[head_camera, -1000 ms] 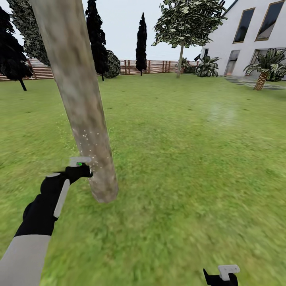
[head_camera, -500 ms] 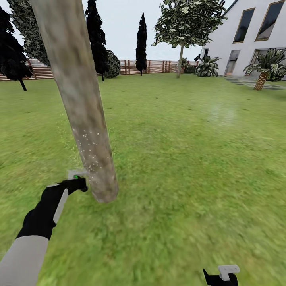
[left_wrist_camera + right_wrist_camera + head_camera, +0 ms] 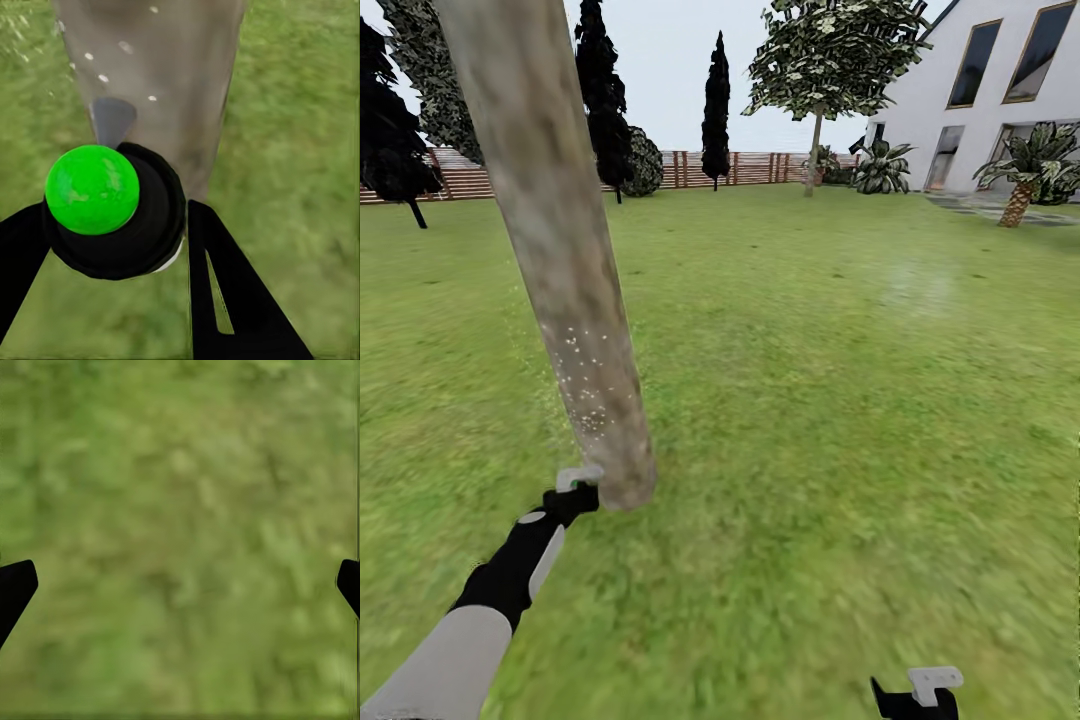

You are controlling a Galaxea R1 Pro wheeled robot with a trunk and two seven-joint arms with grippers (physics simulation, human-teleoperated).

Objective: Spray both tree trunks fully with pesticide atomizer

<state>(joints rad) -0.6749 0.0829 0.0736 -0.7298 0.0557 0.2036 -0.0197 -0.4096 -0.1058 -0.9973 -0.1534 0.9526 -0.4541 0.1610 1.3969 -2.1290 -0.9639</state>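
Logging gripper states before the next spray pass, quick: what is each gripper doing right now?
Left gripper: shut on the pesticide atomizer, aimed at the tree trunk.
Right gripper: open, holding nothing, above the grass.

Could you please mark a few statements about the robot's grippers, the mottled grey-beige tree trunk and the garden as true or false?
1. The left gripper holds the black atomizer with a bright green round cap. True.
2. White specks of pesticide dot the lower part of the mottled grey-beige tree trunk. True.
3. The right gripper is clamped on a spray bottle. False: its fingers stand wide apart over blurry green grass, holding nothing.
4. The left gripper is raised to the tree's leafy crown. False: it sits low, near the trunk's base.
5. A brown slatted wooden fence runs behind the lawn. True.
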